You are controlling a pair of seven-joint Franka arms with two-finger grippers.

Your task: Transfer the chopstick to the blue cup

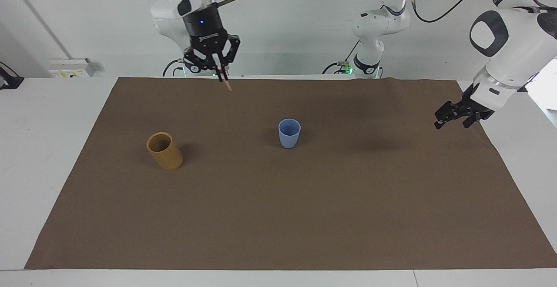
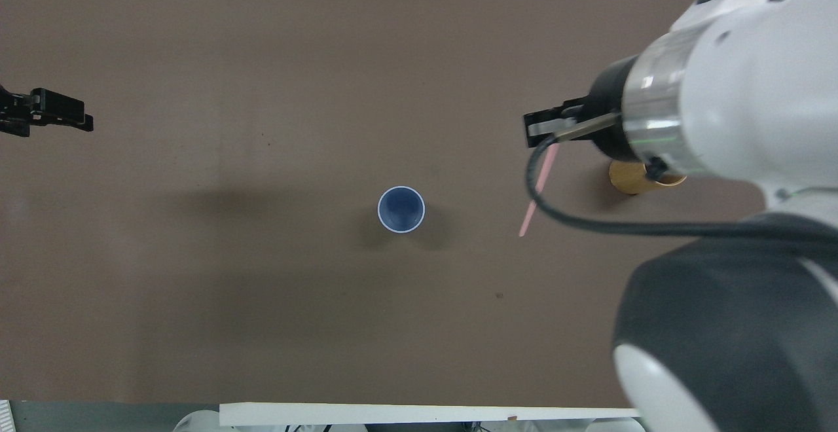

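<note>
The blue cup [image 1: 289,133] stands upright in the middle of the brown mat; it also shows in the overhead view [image 2: 401,209], with nothing visible inside. My right gripper [image 1: 219,71] is raised high and shut on one pale pink chopstick [image 1: 226,83] that hangs tip down. In the overhead view this gripper [image 2: 540,129] and the chopstick [image 2: 537,190] are over the mat between the tan holder and the blue cup. My left gripper [image 1: 450,121] is open and empty, raised over the mat's edge at the left arm's end [image 2: 62,110].
A tan-yellow cylindrical holder [image 1: 164,151] stands toward the right arm's end of the table, looking empty. In the overhead view the right arm hides most of the holder [image 2: 625,180]. The brown mat [image 1: 304,217] covers most of the white table.
</note>
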